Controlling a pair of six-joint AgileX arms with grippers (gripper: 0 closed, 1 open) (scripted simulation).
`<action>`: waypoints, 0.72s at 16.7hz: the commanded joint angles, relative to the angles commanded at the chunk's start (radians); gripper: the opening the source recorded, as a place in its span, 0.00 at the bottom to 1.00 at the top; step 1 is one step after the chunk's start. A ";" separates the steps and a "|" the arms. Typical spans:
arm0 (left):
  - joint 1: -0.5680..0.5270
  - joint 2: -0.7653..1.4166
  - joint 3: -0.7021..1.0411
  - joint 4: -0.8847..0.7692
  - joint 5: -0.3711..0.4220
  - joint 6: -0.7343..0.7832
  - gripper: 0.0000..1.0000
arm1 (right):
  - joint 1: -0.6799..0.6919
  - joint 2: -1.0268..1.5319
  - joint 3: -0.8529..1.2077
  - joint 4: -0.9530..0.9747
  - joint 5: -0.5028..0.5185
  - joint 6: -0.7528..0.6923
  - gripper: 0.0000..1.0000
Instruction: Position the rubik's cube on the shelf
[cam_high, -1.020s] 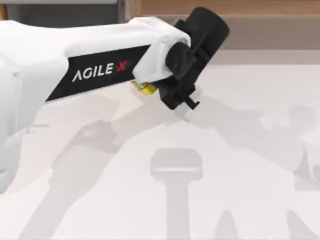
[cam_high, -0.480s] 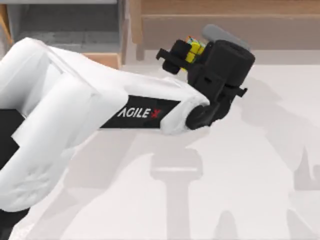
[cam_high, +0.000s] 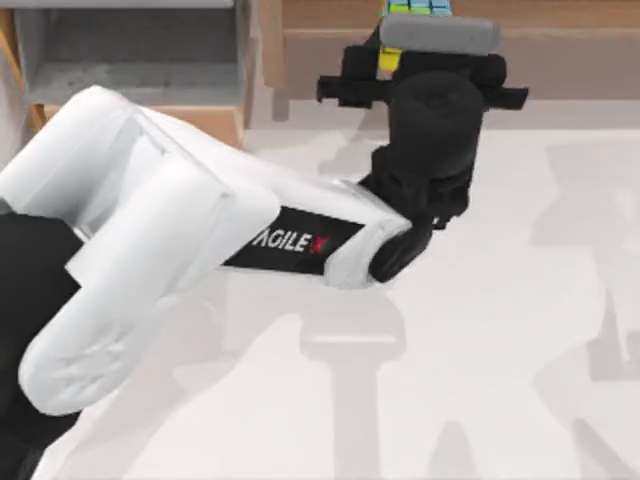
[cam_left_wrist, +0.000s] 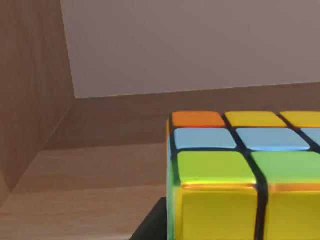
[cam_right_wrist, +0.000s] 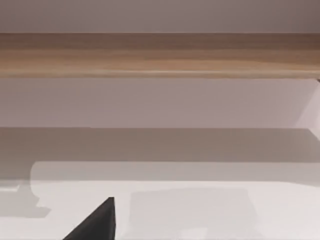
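Wood tone: brown top board of the shelf (cam_high: 560, 14) runs along the far edge of the top view, grey-brown front face below it; long axis left to right.
Cube: we see the rubik's cube (cam_high: 412, 10) at the far edge of the top view, over the shelf's top board, green and blue tiles showing, one yellow tile just below them.
Cube, wrist view: rubik's cube (cam_left_wrist: 245, 175) sits square to the camera; nearest face yellow, upper face shows a green row, a blue row, then orange and yellow tiles. Its faces are equal, so no long axis; grid lines run parallel to the shelf's back edge.
Cube contact: wooden board (cam_left_wrist: 90, 170) lies under and around it; we cannot tell whether it touches the board.
Left claw: left claw (cam_high: 400, 60) reaches from the desk (cam_high: 500, 300) towards the shelf; its fingers pinch the cube, with a dark finger (cam_left_wrist: 150, 225) beside the cube's lower corner.
Left arm: white link with AgileX lettering crosses the top view's left half.
Side box: smaller grey-interior box (cam_high: 130, 50) at far left, beside the shelf's wooden post.
Right claw: parked; one dark fingertip (cam_right_wrist: 95, 222) low in its wrist view, facing the shelf front (cam_right_wrist: 160, 55). We cannot tell its spread.
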 joint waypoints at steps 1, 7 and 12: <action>0.003 0.004 -0.003 0.048 -0.002 0.001 0.00 | 0.000 0.000 0.000 0.000 0.000 0.000 1.00; 0.013 0.010 -0.013 0.127 -0.006 0.007 0.00 | 0.000 0.000 0.000 0.000 0.000 0.000 1.00; 0.012 0.018 0.006 0.115 -0.002 0.008 0.00 | 0.000 0.000 0.000 0.000 0.000 0.000 1.00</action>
